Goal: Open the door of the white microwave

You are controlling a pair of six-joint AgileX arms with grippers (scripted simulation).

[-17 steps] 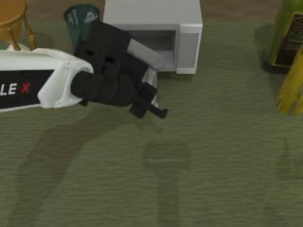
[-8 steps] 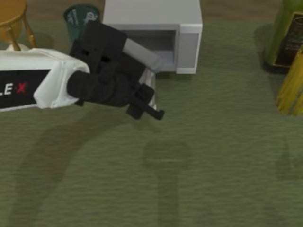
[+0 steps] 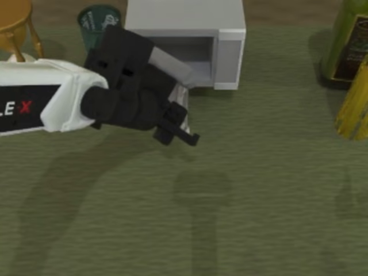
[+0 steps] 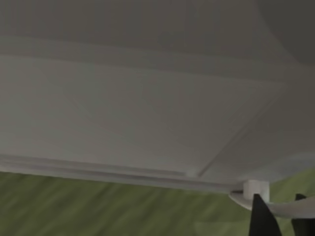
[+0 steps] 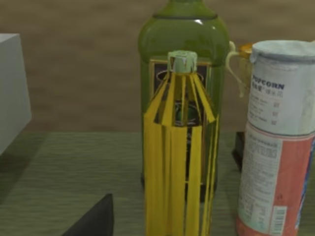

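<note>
The white microwave [image 3: 190,20] stands at the back middle of the table, and its grey cavity [image 3: 192,49] shows. The door [image 3: 172,64] is swung partway out toward the left front. In the left wrist view the door [image 4: 138,108] fills most of the picture, with the white bar handle [image 4: 275,206] at its edge. My left gripper [image 3: 179,123] is in front of the microwave at the door's free edge. It is shut on the handle, which runs between the two black fingertips [image 4: 261,219]. A dark corner of my parked right gripper [image 5: 93,221] shows only in the right wrist view.
A green cup [image 3: 99,23] stands just left of the microwave, behind my left arm. A wooden stool [image 3: 14,23] is at the back left. At the right edge are a green bottle [image 3: 348,40], a yellow slatted bottle cover [image 3: 353,109] and a popcorn can [image 5: 278,137].
My left gripper has shifted slightly left and toward the front, drawing the door a little wider. It has barely moved in the last half second.
</note>
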